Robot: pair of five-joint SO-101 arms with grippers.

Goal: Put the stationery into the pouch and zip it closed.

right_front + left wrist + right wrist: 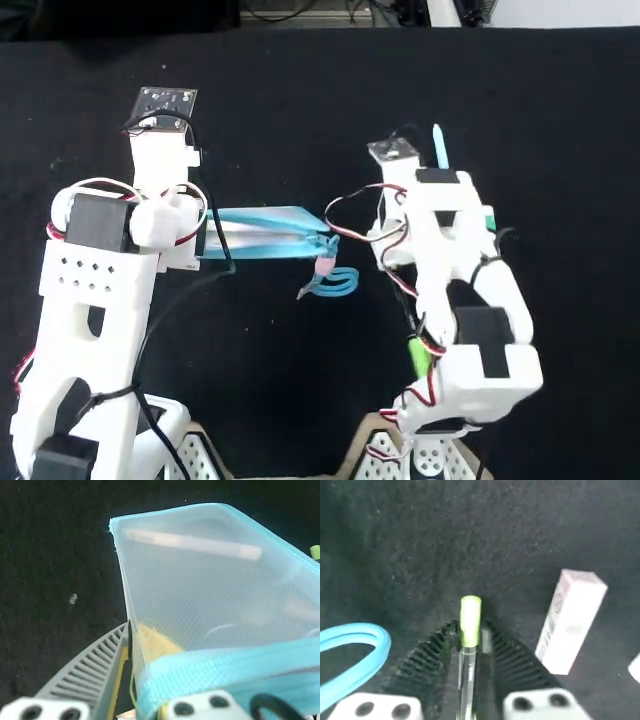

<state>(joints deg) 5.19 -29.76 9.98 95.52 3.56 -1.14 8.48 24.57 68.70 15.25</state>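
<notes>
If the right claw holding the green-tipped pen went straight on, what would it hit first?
Probably only the black table: the way ahead of the right gripper and pen looks free. The white box and blue loop lie aside.

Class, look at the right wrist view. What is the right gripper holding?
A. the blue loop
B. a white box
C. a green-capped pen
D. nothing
C: the green-capped pen sits clamped between the fingers of the right gripper, while the white box lies apart on the cloth.
</notes>
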